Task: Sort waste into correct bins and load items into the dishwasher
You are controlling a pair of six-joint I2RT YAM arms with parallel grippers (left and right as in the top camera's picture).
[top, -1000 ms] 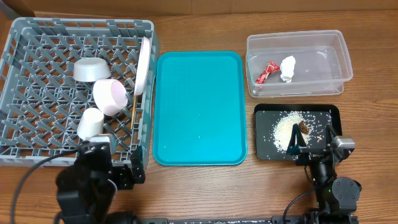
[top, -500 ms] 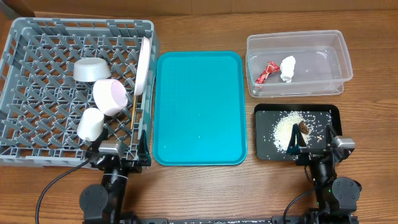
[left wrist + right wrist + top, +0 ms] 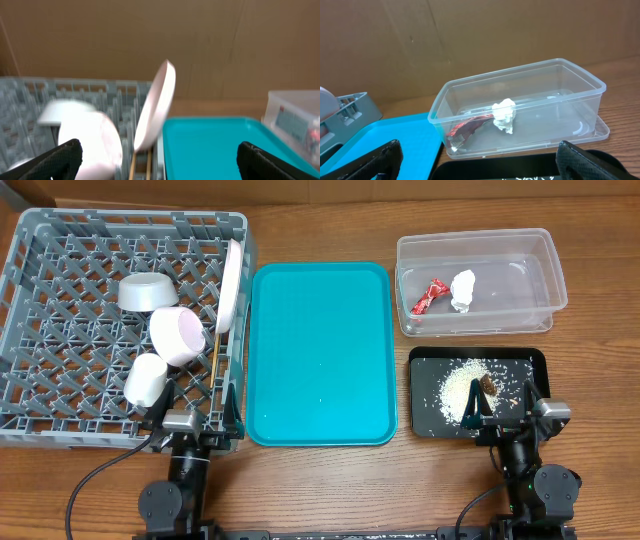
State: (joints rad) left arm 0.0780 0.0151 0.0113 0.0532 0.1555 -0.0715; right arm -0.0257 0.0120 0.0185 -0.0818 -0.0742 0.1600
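Note:
The grey dishwasher rack (image 3: 60, 240) holds a white plate (image 3: 232, 285) on edge, a white bowl (image 3: 147, 291), a pink bowl (image 3: 178, 336), a white cup (image 3: 146, 379) and chopsticks (image 3: 216, 345). My left gripper (image 3: 197, 407) is open at the rack's front right corner, empty. In the left wrist view the plate (image 3: 157, 107) and pink bowl (image 3: 97, 135) lie just ahead of the left gripper (image 3: 160, 160). The clear bin (image 3: 540, 270) contains the red wrapper (image 3: 430, 295) and paper wad (image 3: 463, 288). Rice (image 3: 462, 383) with a brown lump (image 3: 488, 386) lies in the black bin (image 3: 530, 365). My right gripper (image 3: 503, 404) hangs open over that bin's front edge, also empty.
A large teal tray (image 3: 320, 350) lies bare between the rack and the bins. The right wrist view looks at the clear bin (image 3: 520, 75) with the wrapper (image 3: 470, 127) and wad (image 3: 504, 114). Brown cardboard walls stand behind the table.
My left arm has moved forward and is still moving at the rack's front right corner, gripper still open. The right arm and all objects have stayed put.

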